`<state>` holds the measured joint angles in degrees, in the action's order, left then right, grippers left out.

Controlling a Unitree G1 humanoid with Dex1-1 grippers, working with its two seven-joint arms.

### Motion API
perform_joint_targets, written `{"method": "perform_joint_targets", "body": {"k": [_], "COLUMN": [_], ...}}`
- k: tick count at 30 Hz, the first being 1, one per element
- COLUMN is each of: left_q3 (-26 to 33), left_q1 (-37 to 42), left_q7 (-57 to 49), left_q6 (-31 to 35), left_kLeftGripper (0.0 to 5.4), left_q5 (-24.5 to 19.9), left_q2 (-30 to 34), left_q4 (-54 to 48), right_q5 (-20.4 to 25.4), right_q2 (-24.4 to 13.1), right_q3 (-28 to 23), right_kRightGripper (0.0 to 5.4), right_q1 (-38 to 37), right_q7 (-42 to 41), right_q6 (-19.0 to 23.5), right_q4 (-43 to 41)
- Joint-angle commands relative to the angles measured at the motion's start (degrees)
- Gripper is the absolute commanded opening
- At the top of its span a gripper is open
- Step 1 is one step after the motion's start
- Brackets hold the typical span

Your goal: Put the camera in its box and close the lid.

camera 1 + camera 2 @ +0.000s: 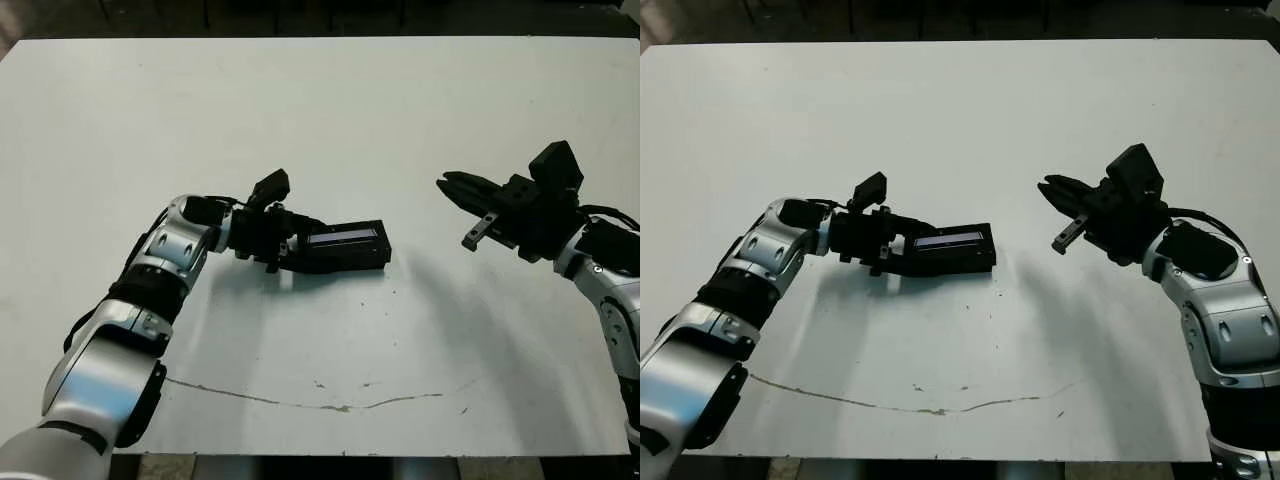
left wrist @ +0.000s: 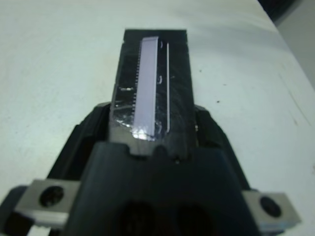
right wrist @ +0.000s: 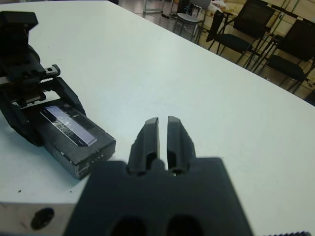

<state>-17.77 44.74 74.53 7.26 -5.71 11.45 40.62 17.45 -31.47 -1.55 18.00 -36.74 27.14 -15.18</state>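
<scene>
The lid (image 1: 345, 237), black with a shiny bluish strip (image 2: 147, 73), lies flat on top of the box (image 3: 74, 152), so the two read as one closed black block near the table's middle. My left gripper (image 1: 305, 247) is shut on the block's near end, with one finger (image 2: 98, 123) against each long side. The camera is hidden. My right gripper (image 1: 447, 184) hovers to the block's right, well apart from it. Its fingers (image 3: 147, 135) are shut and nothing is between them.
The white table (image 1: 330, 110) has a thin brownish crack line (image 1: 300, 400) near its front edge. Chairs (image 3: 246, 29) stand beyond the table in the right wrist view.
</scene>
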Motion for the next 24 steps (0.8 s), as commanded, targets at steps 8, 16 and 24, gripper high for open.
{"method": "perform_joint_targets", "body": {"k": [8, 16, 24], "left_q3": [-6.1, -7.5, -9.6], "left_q1": [-1.2, -2.9, -4.7], "left_q7": [-1.9, -2.2, -0.4], "left_q6": [0.2, 0.1, -8.4], "left_kLeftGripper": [2.83, 2.83, 3.91], "left_q5": [5.5, 7.8, 10.0], "left_q2": [-6.1, -3.2, 2.9], "left_q4": [2.0, -1.4, -4.0], "right_q5": [0.1, 0.6, 0.6], "right_q2": [-0.2, -0.1, -0.1], "right_q3": [-0.3, -0.7, -0.7], "right_kRightGripper": [0.0, 0.0, 0.0], "right_q1": [-1.2, -1.3, -1.4], "right_q7": [0.0, -0.2, 0.3], "right_q6": [0.4, 0.3, 1.0], "right_q4": [0.2, 0.0, -0.7]}}
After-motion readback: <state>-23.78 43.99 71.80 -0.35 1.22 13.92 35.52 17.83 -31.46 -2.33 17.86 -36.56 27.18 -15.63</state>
